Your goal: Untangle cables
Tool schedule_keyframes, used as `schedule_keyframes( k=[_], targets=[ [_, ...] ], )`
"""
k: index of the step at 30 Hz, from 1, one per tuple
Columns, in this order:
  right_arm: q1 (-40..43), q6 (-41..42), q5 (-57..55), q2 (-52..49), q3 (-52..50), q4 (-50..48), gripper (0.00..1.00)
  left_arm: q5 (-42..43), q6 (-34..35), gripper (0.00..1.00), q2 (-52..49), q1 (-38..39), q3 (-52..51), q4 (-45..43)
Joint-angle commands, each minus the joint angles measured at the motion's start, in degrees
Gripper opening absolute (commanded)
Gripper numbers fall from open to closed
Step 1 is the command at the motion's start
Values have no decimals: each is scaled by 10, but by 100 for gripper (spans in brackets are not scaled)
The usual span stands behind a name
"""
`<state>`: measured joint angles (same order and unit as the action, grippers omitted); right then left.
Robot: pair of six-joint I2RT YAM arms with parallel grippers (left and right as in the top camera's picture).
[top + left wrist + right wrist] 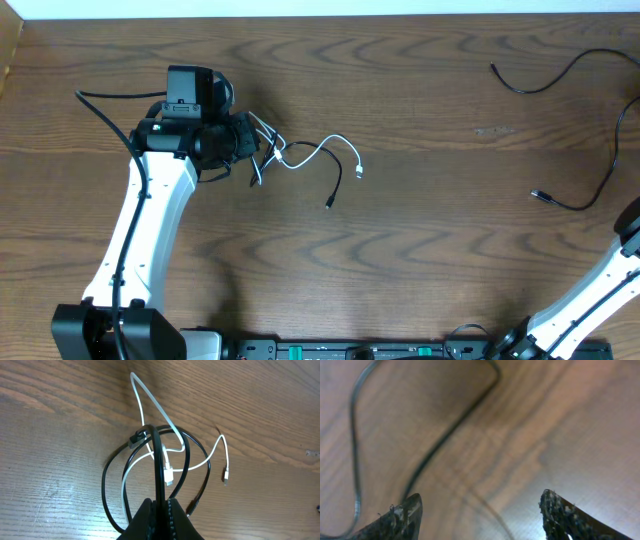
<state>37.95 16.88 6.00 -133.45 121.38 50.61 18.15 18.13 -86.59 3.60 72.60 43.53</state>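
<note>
Left of centre on the table, a knot is held up by the left gripper, which is clamped tight on a black cord; the white cord is looped through its coils. Toward the right edge, one black cable is laid out alone, so the job is judged partly done. The right gripper is spread wide, with nothing gripped. Thin, limp cords with small plugs are seen.
</note>
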Motion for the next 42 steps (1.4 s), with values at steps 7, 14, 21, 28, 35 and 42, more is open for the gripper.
schedule_keyframes(
  k=[7, 14, 21, 28, 35, 42],
  targets=[
    [-1, 41, 83, -17, 9, -52, 67, 7, -5, 8, -4, 0, -5, 8],
    [-2, 50, 76, -17, 8, -59, 62, 7, -5, 8, -4, 0, -5, 8],
    [-5, 105, 15, -17, 1, -72, 57, 7, -5, 8, -4, 0, -5, 12],
    [-14, 106, 14, -17, -31, -127, 57, 7, -5, 7, -4, 0, -5, 15],
    [-29, 119, 14, -17, -73, -189, 55, 7, -5, 8, -4, 0, -5, 15],
    [-31, 151, -5, -17, -91, -200, 11, 7, -5, 8, -4, 0, -5, 15]
  ],
)
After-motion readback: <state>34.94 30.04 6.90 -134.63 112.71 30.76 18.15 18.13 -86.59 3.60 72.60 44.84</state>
